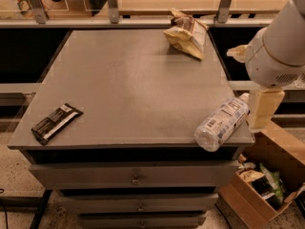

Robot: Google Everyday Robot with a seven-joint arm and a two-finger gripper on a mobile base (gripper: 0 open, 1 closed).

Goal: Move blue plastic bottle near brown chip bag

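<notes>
The blue plastic bottle (222,123) lies on its side at the front right corner of the grey cabinet top (128,85), its base at the front edge and its cap end pointing back right. The brown chip bag (187,33) lies at the back right of the top, far from the bottle. My arm's white joint (274,56) reaches in from the right edge. My gripper (263,109) hangs below it, just right of the bottle's cap end, off the cabinet's right side.
A flat black bar wrapper (56,122) lies at the front left corner. A cardboard box (267,180) with packets stands on the floor at the lower right. A railing with posts (112,4) runs behind the cabinet. Drawers (136,175) sit below the top.
</notes>
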